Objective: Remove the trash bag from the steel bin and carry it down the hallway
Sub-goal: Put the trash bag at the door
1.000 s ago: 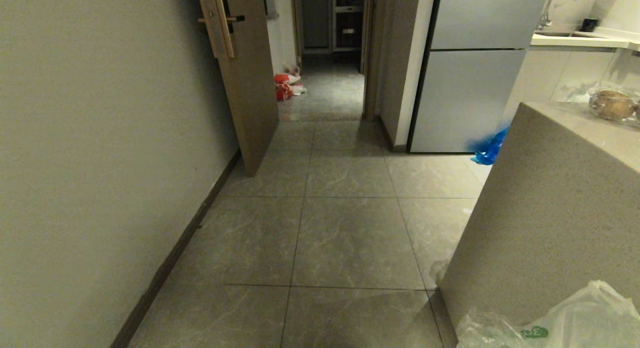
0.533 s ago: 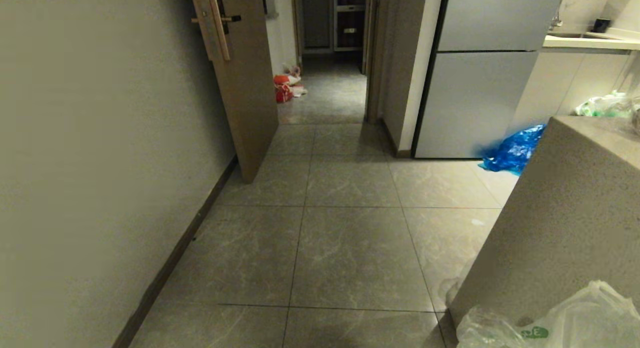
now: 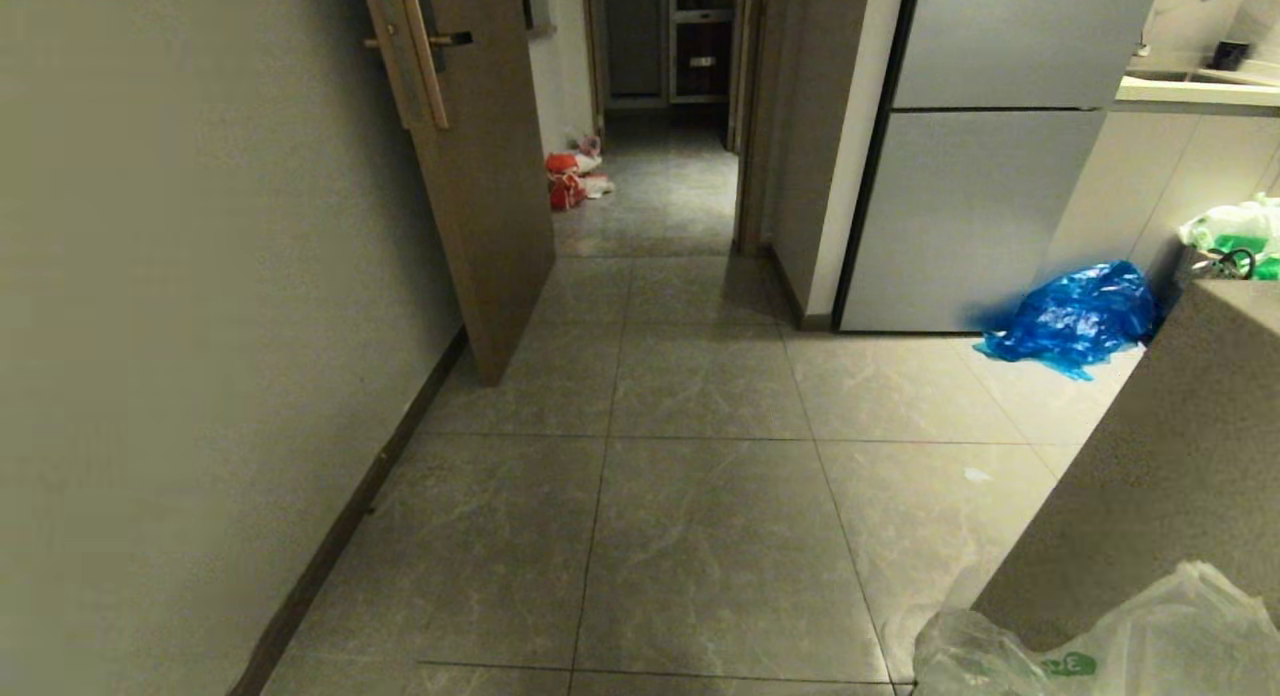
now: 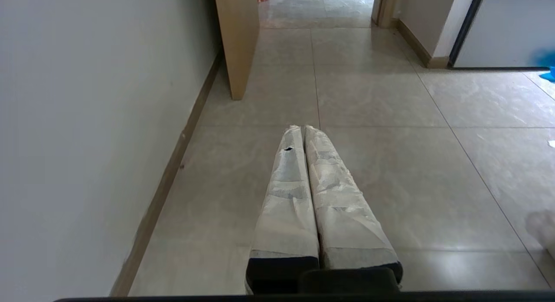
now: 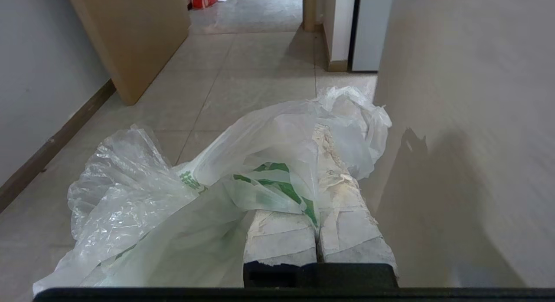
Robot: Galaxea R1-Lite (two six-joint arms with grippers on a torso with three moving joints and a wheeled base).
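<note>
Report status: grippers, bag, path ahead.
Right gripper shut on the trash bag; left gripper shut, empty. Hallway open ahead; open door juts in on the left, counter close on the right.

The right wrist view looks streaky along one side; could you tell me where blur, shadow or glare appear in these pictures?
Right wrist view: the counter side is streaked with motion blur, and the trash bag casts a shadow on it. Left wrist view: floor tiles show soft sheen. Head view: dim, the left wall smeared.
</note>
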